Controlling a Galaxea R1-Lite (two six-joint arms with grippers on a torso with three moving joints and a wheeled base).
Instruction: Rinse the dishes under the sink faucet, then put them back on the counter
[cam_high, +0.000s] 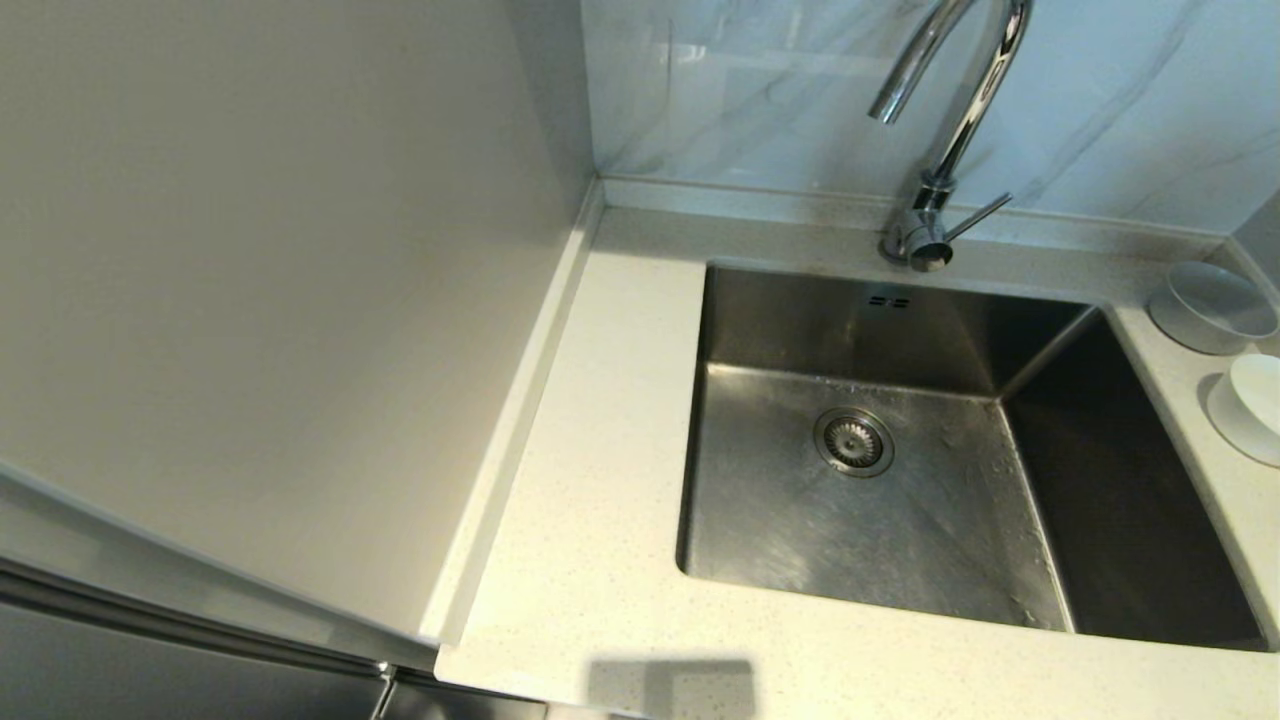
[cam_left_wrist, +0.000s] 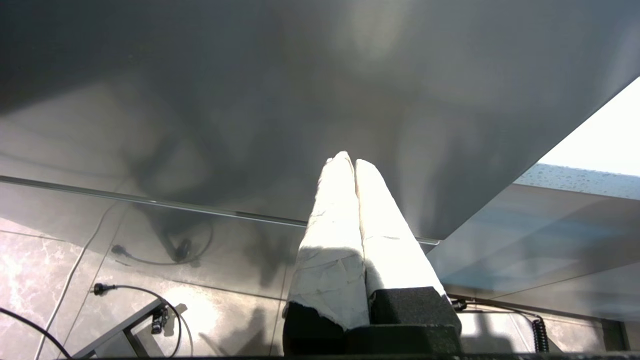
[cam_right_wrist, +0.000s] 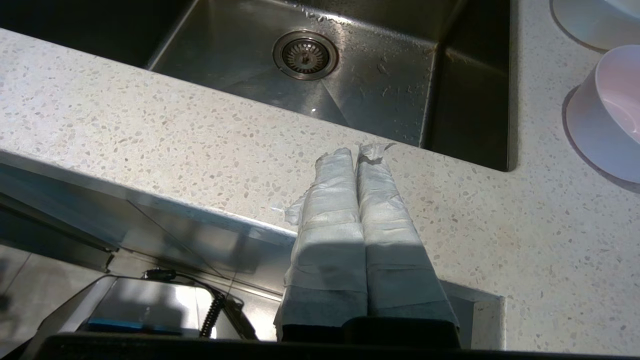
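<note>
The steel sink (cam_high: 800, 520) with its round drain (cam_high: 853, 441) is set into the speckled counter (cam_high: 600, 450). The chrome faucet (cam_high: 940, 130) rises behind it, side lever (cam_high: 978, 217) pointing right. Two bowls rest on the counter right of the sink: a pale grey bowl (cam_high: 1212, 305) and nearer me a tilted bowl (cam_high: 1255, 405), which looks white here and pinkish (cam_right_wrist: 607, 112) in the right wrist view. The third bowl is out of view. My right gripper (cam_right_wrist: 357, 150) is shut and empty at the counter's front edge (cam_right_wrist: 150, 130). My left gripper (cam_left_wrist: 350, 159) is shut and empty, low beside a grey panel.
A plain beige wall panel (cam_high: 250, 250) stands along the counter's left side. A marbled backsplash (cam_high: 750, 90) runs behind the faucet. Below the left gripper lie floor tiles with cables (cam_left_wrist: 125, 290). Neither arm shows in the head view.
</note>
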